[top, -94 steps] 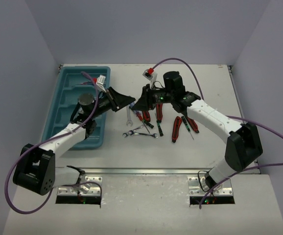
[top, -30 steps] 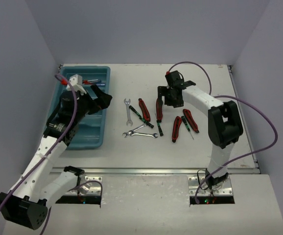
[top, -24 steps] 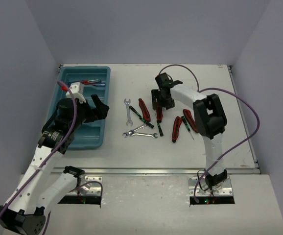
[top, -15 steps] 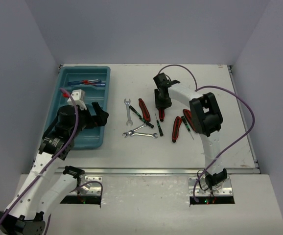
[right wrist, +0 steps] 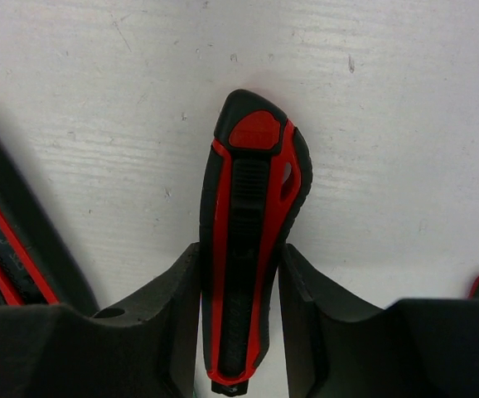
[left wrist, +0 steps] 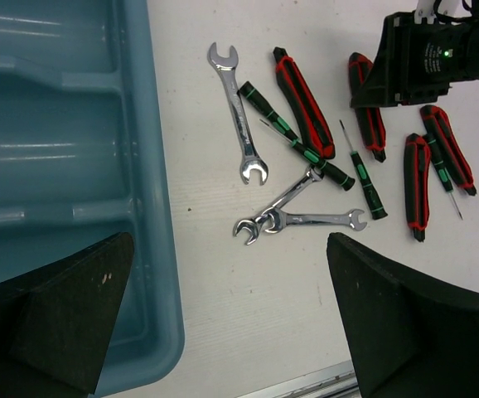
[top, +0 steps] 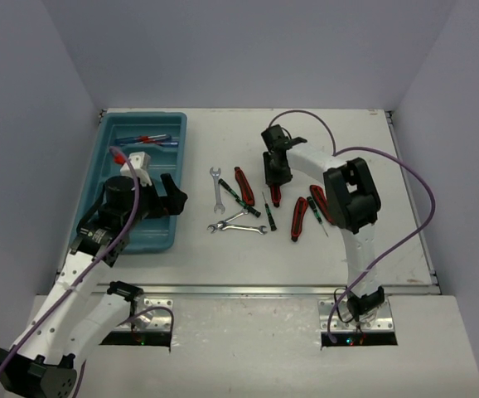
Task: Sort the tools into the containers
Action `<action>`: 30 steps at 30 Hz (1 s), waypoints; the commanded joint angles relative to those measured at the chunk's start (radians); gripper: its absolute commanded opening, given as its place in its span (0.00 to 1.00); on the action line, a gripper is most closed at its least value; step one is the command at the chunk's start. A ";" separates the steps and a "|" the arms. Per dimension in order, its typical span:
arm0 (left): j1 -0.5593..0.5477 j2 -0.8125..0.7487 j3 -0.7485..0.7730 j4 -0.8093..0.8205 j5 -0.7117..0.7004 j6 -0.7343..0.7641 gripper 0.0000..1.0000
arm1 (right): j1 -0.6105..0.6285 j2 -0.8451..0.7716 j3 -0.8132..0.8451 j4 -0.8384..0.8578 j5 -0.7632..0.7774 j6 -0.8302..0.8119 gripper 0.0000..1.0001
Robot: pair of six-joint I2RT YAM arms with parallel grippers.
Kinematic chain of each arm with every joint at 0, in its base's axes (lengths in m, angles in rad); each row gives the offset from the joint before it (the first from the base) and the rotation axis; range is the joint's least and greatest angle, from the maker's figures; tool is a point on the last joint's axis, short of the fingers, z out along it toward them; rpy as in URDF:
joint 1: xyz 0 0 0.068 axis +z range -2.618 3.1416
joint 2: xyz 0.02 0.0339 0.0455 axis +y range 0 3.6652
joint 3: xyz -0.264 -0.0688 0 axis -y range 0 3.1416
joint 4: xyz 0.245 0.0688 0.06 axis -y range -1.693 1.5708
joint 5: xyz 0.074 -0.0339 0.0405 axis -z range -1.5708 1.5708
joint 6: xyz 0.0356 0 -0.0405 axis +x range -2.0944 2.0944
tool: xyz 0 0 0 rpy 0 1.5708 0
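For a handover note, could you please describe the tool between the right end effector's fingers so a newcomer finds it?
Right of the blue tray, loose tools lie on the white table. It is the second red-and-black handle from the tray. Unlike its neighbours, it sits pinched between the black fingers of the right end effector.

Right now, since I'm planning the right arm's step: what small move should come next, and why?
Probably a straight lift. The right gripper has both fingers pressed against the red-and-black handle, which lies flat on the table. It must clear the neighbouring tools before it can travel left to the teal tray.
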 commanded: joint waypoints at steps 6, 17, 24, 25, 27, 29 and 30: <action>0.000 -0.028 0.030 0.214 0.167 -0.228 1.00 | 0.149 -0.449 -0.120 0.103 -0.057 -0.142 0.03; -0.003 -0.023 0.062 0.490 0.334 -0.493 1.00 | 0.345 -0.826 -0.387 0.393 -0.420 -0.071 0.00; -0.019 0.015 0.078 0.515 0.377 -0.494 1.00 | 0.439 -0.863 -0.373 0.386 -0.391 -0.096 0.00; -0.027 0.023 0.075 0.538 0.386 -0.500 0.99 | 0.449 -0.857 -0.363 0.384 -0.393 -0.102 0.00; -0.039 0.051 0.073 0.555 0.405 -0.501 0.98 | 0.470 -0.840 -0.335 0.371 -0.371 -0.123 0.00; -0.047 0.073 0.075 0.559 0.426 -0.500 0.98 | 0.488 -0.827 -0.318 0.365 -0.343 -0.141 0.00; -0.048 0.081 0.078 0.556 0.435 -0.500 0.97 | 0.491 -0.824 -0.317 0.367 -0.333 -0.147 0.00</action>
